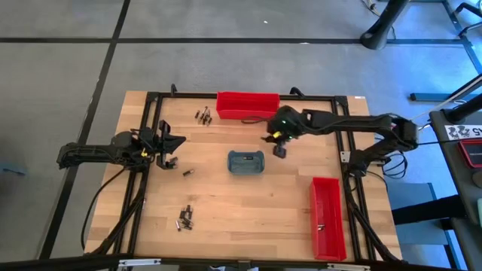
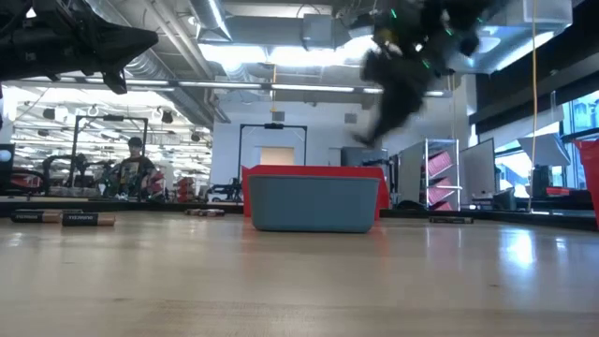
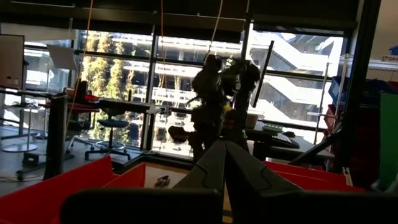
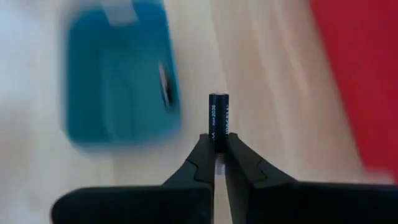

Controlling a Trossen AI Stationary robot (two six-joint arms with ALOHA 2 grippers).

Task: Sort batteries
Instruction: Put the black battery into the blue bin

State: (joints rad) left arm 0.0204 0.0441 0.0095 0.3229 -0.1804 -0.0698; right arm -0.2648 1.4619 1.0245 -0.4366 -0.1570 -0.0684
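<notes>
The right gripper (image 4: 219, 163) is pinching a black battery (image 4: 220, 118) upright between its closed fingertips; the small white print on the battery's side is running lengthwise but is too blurred to read surely. From above, this gripper (image 1: 279, 150) is hanging at about two o'clock from the blue tray (image 1: 246, 162), near the red bin (image 1: 248, 105) at twelve. The left gripper (image 1: 170, 159) is waiting closed and empty at nine o'clock, with loose batteries (image 1: 184, 217) lying at seven.
</notes>
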